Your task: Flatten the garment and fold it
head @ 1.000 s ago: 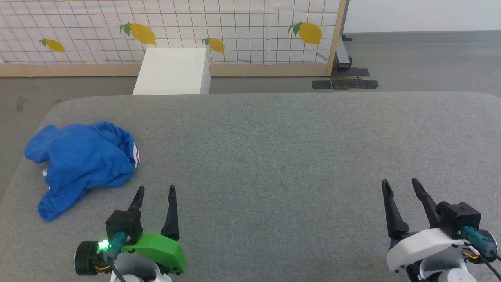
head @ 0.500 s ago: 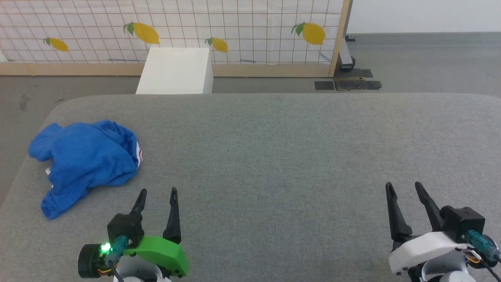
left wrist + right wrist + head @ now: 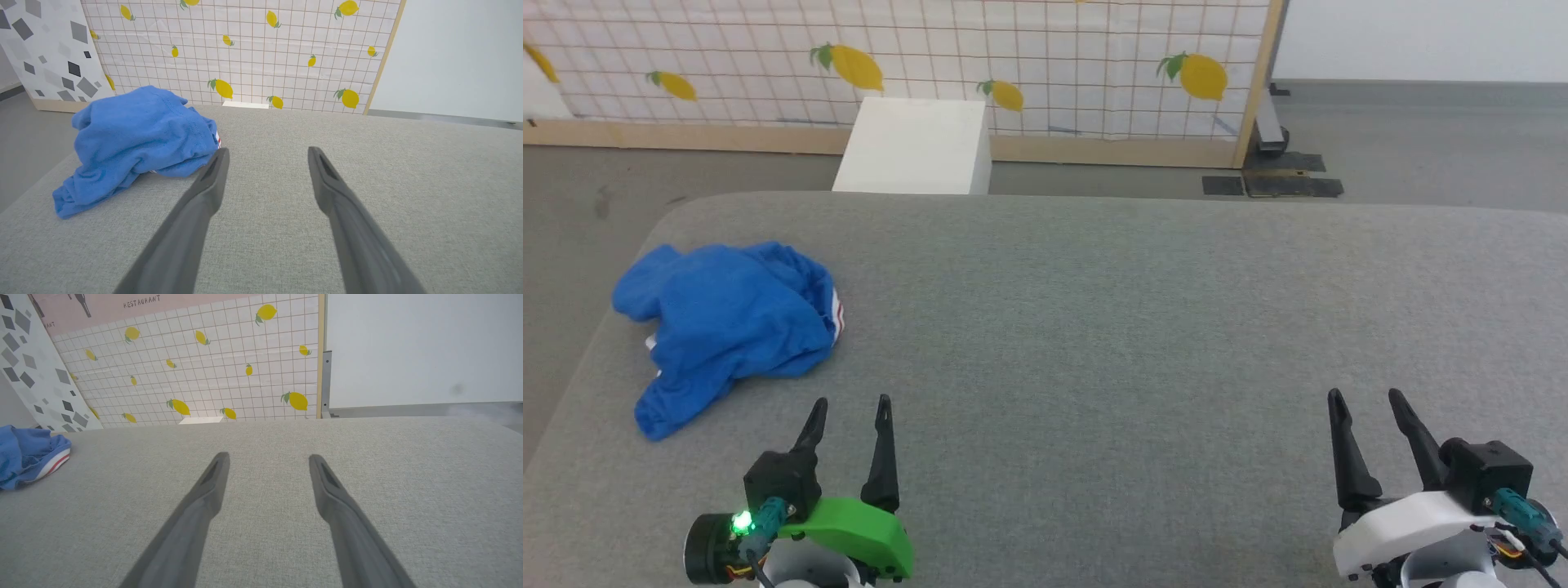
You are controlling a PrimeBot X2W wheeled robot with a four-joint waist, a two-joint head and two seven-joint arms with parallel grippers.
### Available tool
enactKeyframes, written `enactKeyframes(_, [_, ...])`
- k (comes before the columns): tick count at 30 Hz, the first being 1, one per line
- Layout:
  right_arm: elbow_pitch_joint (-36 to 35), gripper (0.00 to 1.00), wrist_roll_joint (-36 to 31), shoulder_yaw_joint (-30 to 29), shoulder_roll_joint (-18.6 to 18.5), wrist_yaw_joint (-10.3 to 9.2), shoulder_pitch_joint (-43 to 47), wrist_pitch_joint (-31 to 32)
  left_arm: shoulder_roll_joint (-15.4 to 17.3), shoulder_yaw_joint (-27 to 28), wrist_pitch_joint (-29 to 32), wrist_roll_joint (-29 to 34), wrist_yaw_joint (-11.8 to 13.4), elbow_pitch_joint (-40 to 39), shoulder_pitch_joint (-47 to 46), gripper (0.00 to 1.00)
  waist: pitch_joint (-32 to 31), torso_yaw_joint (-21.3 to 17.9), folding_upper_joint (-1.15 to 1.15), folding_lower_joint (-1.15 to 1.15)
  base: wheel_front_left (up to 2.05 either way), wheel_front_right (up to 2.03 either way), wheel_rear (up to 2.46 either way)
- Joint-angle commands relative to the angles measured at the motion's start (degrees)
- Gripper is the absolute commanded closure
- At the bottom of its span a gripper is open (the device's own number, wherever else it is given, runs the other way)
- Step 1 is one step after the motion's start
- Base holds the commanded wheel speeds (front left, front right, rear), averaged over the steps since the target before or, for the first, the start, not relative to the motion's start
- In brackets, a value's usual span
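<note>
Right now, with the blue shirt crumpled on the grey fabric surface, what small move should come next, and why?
Probably reach the left gripper forward and to its left toward the crumpled royal-blue jersey T-shirt. It lies bunched near the left end of the grey fabric surface, untouched; both grippers are open and empty, and the right gripper is far off.

**Half of it's out of sight, folks**

The blue shirt [image 3: 727, 314] is balled up, its front folded out of sight, with only a sliver of striped trim [image 3: 837, 309] showing. The right wrist view cuts it off at the left edge. The bottom of the white box [image 3: 919, 147] is hidden behind the surface [image 3: 1135, 310].
</note>
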Motion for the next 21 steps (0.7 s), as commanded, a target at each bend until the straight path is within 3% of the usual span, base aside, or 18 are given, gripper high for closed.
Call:
enactKeyframes(1, [0.47,0.00,0.32,0.08,0.11,0.16,0.81,-0.66,-0.07,0.13,-0.61,-0.73,-0.23,0.35,0.55,0.00,-0.28,1.35,0.00,0.00,0.00,0.00,0.00])
enactKeyframes(21, [3.70,0.00,2.03,2.34,0.13,0.19,1.15,-3.02,-0.09,1.84,-2.96,-1.34,-0.45,1.51,2.10,0.00,-1.36,18.21,0.00,0.00,0.00,0.00,0.00])
